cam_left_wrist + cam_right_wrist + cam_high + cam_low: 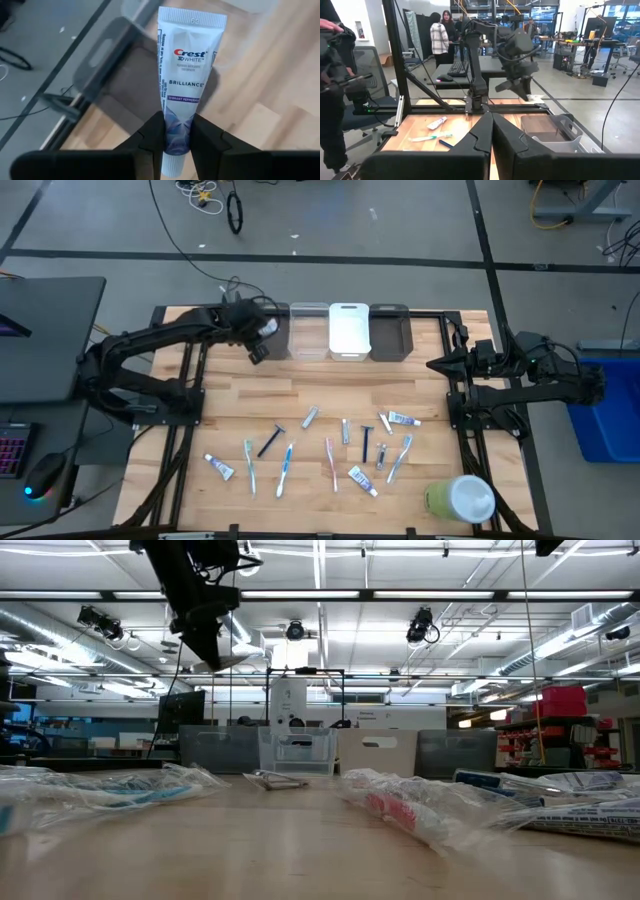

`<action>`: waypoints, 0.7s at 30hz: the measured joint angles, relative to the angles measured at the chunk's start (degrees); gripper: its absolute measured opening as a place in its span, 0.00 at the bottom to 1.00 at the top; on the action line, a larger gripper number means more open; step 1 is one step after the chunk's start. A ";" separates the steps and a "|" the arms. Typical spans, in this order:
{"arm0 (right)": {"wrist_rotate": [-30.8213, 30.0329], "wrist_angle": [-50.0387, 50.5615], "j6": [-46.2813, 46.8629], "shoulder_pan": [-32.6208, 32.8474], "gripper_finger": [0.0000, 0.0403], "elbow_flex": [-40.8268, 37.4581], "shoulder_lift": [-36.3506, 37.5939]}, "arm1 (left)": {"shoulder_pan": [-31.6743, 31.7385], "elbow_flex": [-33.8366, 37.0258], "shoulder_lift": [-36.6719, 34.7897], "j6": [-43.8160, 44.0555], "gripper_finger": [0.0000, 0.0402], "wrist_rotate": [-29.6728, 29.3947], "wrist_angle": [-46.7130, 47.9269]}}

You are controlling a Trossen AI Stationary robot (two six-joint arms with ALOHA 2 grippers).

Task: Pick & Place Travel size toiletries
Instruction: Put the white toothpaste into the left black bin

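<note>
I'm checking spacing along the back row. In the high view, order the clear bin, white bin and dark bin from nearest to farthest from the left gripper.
1. Clear bin: just right of the left gripper.
2. White bin: middle of the row.
3. Dark bin: right end, farthest.

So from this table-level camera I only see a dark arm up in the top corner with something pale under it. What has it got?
Observer: The left wrist camera shows it. The left tool is clamped on a small white Crest toothpaste tube, near its cap end.
Operator: Is it above anything?
Observer: From overhead, it hangs just beside the clear plastic bin at the back edge of the wooden table, on the left arm's side.
Operator: And the other arm?
Observer: The right tool is shut and empty, waiting by the table's right edge.
</note>
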State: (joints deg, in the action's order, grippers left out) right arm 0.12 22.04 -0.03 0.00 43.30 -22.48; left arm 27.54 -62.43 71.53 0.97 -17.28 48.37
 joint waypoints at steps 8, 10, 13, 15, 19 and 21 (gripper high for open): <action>0.00 0.00 0.01 -0.01 0.03 0.01 0.00 | 7.39 0.00 0.00 -0.98 0.21 0.11 -2.50; 0.00 0.00 0.00 -0.01 0.03 0.00 0.00 | 9.05 0.00 0.00 -0.88 0.21 0.13 -3.17; 0.00 0.00 0.01 -0.01 0.03 0.00 0.00 | 10.91 0.00 0.00 -0.83 0.21 0.13 -3.17; 0.00 0.00 0.00 -0.01 0.03 0.00 0.00 | 11.56 0.00 0.00 -0.92 0.21 0.13 -3.16; 0.00 0.00 0.00 -0.01 0.03 -0.01 0.00 | 11.80 0.00 0.00 -1.66 0.21 0.18 -3.31; 0.00 0.00 0.00 -0.01 0.03 -0.01 0.00 | 11.80 0.00 0.00 -1.66 0.21 0.36 -3.31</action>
State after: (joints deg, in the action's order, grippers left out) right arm 0.12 22.04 -0.03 -0.01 43.29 -22.48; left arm 39.33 -62.43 71.53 -0.69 -16.92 45.06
